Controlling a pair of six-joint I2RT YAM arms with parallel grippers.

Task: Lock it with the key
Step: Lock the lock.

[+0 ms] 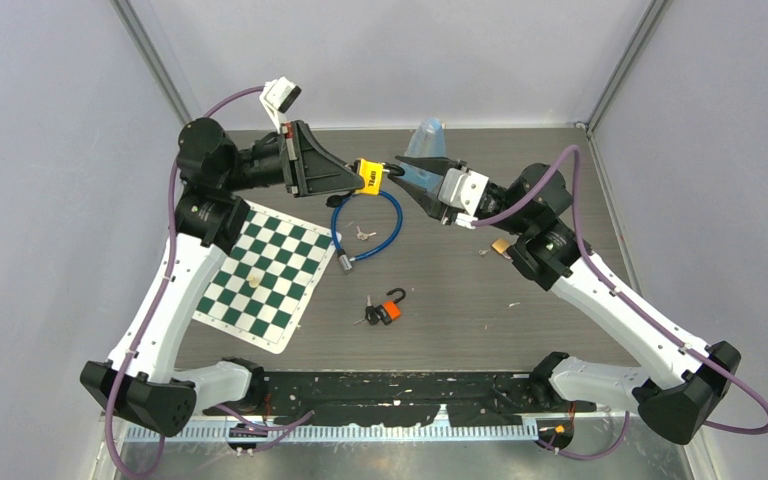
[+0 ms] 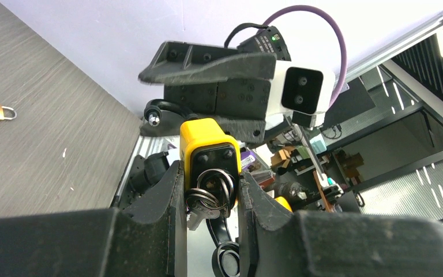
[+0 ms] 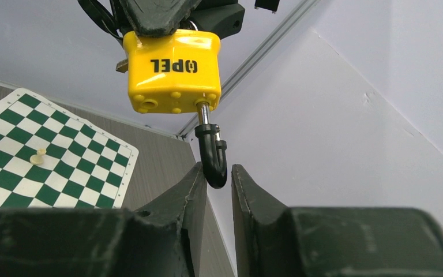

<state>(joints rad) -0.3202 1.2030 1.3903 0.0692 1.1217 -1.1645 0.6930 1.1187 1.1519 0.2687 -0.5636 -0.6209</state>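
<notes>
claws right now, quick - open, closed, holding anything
left claw: closed on the yellow padlock.
right claw: straddles the shackle; it is not gripping.

L arm, R arm: white links, blk joints | cables purple | L claw, R claw: blk wedges
</notes>
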